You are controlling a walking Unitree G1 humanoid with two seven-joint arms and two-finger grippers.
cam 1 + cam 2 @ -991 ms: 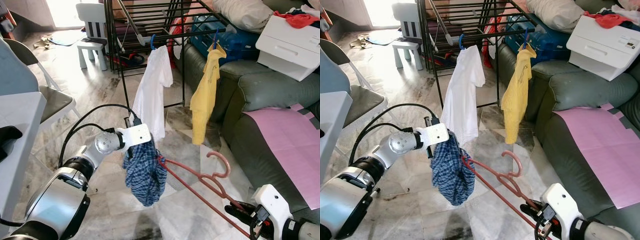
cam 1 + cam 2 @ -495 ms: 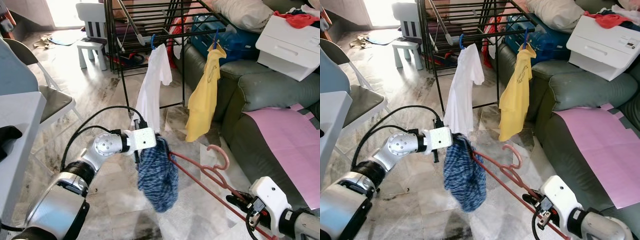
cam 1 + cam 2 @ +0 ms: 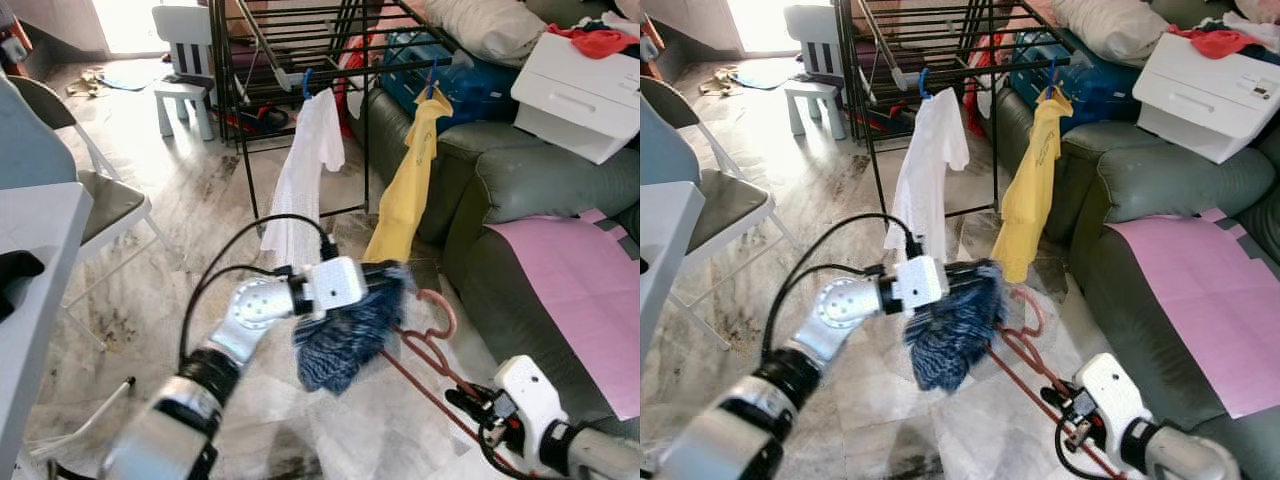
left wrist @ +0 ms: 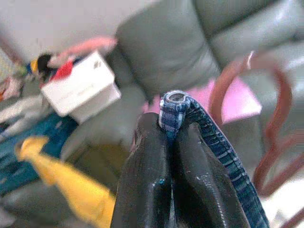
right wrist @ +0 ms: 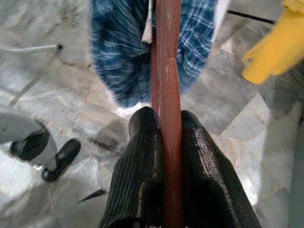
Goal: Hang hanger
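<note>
Both grippers are clamped, cloth on one side, hanger on the other.

The left gripper (image 4: 171, 142) pinches the hem of the blue plaid garment (image 3: 345, 335) above the tiled floor (image 3: 180, 200). The right gripper (image 5: 164, 128) squeezes the reddish-brown hanger (image 3: 425, 345) by its bar. The hanger's hook sits low beside the grey sofa (image 3: 540, 180), below the yellow shirt (image 3: 405, 190) on the drying rack (image 3: 290, 40).

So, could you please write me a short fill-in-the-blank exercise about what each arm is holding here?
1. The left gripper pinches the blue ____ cloth.
2. The right gripper is shut on the ____ plastic hanger.
3. On the black metal drying rack hang a white shirt and a ____ shirt.

Missing words: checked; red; yellow
</note>
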